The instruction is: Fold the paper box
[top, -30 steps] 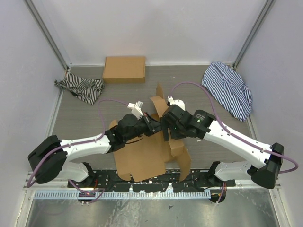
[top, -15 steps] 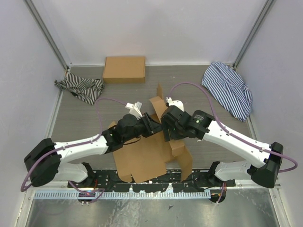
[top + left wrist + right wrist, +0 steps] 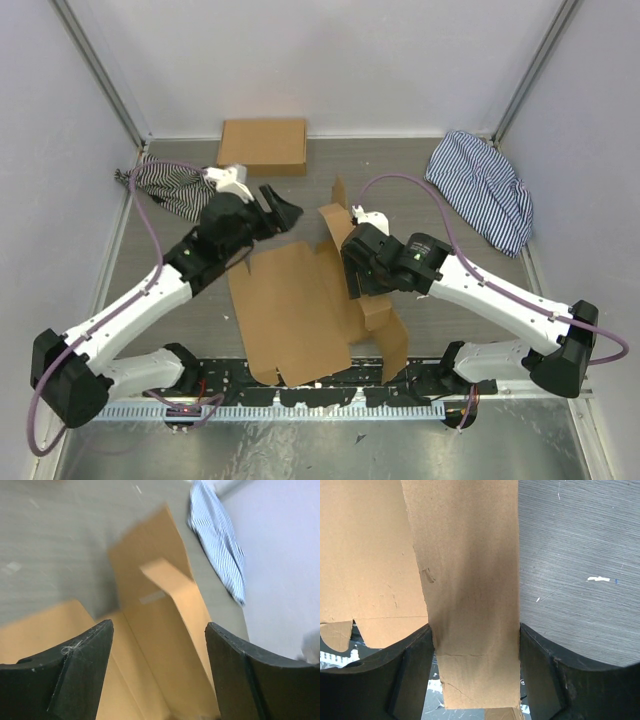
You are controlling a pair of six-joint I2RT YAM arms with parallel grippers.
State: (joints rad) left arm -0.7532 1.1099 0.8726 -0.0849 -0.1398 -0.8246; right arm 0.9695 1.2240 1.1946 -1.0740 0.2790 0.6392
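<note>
The paper box (image 3: pixel 295 310) lies as a mostly flat brown cardboard sheet at the front middle of the table, with flaps raised along its right side. My right gripper (image 3: pixel 356 284) is part open around one upright side flap (image 3: pixel 470 580); the strip fills the gap and touches both fingers (image 3: pixel 407 675) in the right wrist view. My left gripper (image 3: pixel 283 207) hangs open above the sheet's far left corner, clear of it. Its wrist view looks down between wide-apart fingertips (image 3: pixel 82 670) at the raised flaps (image 3: pixel 165 630), with nothing held.
A second closed brown box (image 3: pixel 263 146) sits at the back wall. A black-and-white striped cloth (image 3: pixel 170 187) lies at the left, just behind my left arm. A blue striped cloth (image 3: pixel 482 188) lies at the back right. White walls enclose the table.
My left gripper has let go of the cardboard, opened wide and swung back up and to the left. My right gripper stays on the flap, closed slightly tighter.
</note>
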